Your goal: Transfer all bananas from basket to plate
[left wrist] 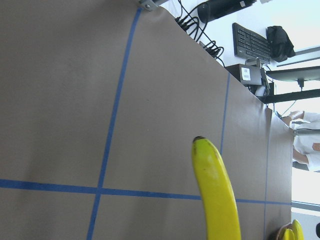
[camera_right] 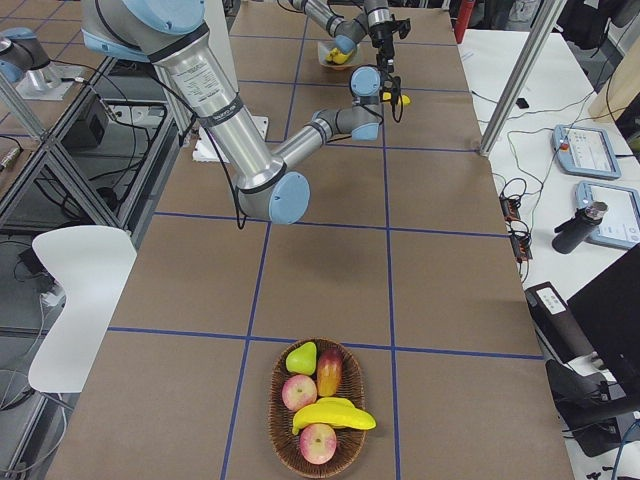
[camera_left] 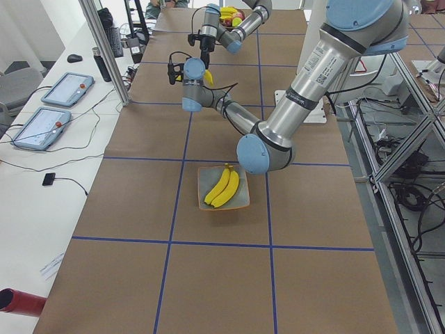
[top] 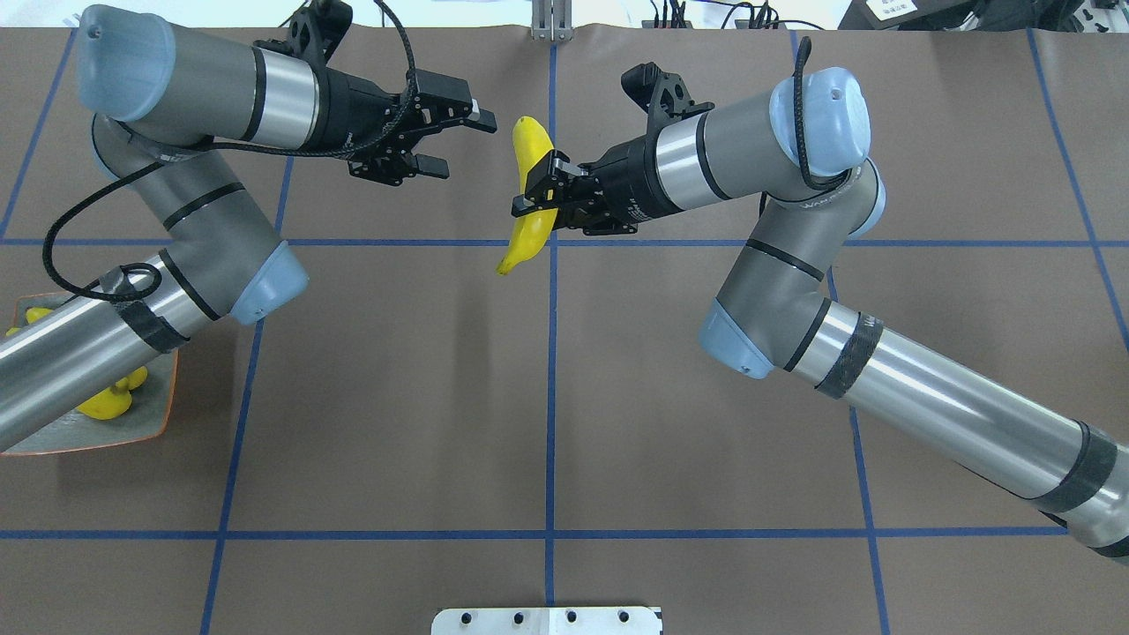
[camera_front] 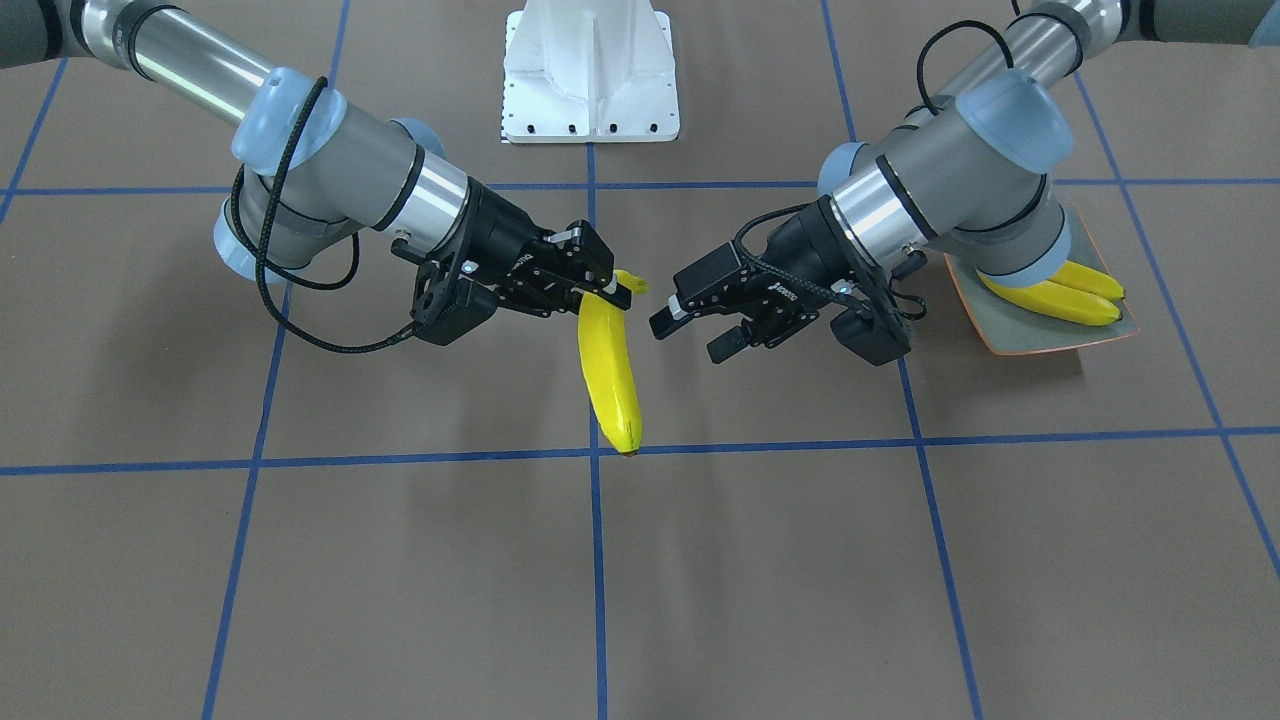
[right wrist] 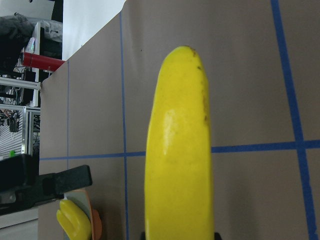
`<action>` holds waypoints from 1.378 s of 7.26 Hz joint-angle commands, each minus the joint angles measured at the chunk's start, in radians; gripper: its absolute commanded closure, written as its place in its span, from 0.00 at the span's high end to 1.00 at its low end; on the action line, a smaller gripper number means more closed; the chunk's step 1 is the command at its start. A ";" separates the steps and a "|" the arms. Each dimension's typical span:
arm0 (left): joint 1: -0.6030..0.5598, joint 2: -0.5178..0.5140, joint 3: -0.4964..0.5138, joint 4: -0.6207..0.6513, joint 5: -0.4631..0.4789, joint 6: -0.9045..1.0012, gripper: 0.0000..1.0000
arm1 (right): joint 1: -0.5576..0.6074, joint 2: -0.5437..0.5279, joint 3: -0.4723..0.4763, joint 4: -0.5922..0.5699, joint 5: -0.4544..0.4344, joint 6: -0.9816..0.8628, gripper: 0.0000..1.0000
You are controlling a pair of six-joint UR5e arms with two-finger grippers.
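Observation:
My right gripper [camera_front: 615, 292] is shut on the stem end of a yellow banana [camera_front: 610, 375] and holds it in the air over the table's middle, tip pointing away from my base. Close beside it, my left gripper [camera_front: 692, 335] is open and holds nothing. From overhead, the held banana [top: 532, 190] sits in the right gripper [top: 534, 196], and the left gripper [top: 463, 144] stands just left of it. Two bananas [camera_front: 1062, 298] lie on the square orange-rimmed plate [camera_front: 1030, 338], partly under my left arm. Two bananas lie in the wicker basket [camera_right: 275, 400].
The basket also holds apples [camera_right: 299, 392] and a pear [camera_right: 301, 357], at the table's end on my right. The plate [camera_left: 243, 200] is toward the end on my left. A white mount [camera_front: 590, 75] stands between my arms. Tablets [camera_left: 42, 127] and cables lie on a side bench.

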 commanded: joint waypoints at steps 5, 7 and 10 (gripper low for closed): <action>0.046 -0.020 0.004 -0.011 -0.001 0.004 0.95 | -0.011 0.019 0.017 -0.008 -0.023 -0.095 0.00; 0.048 -0.020 0.004 -0.012 -0.001 0.004 0.89 | -0.030 0.018 0.037 -0.011 -0.082 -0.097 0.00; 0.049 -0.021 0.000 -0.014 -0.001 -0.018 0.74 | -0.045 0.010 0.050 -0.011 -0.097 -0.117 0.00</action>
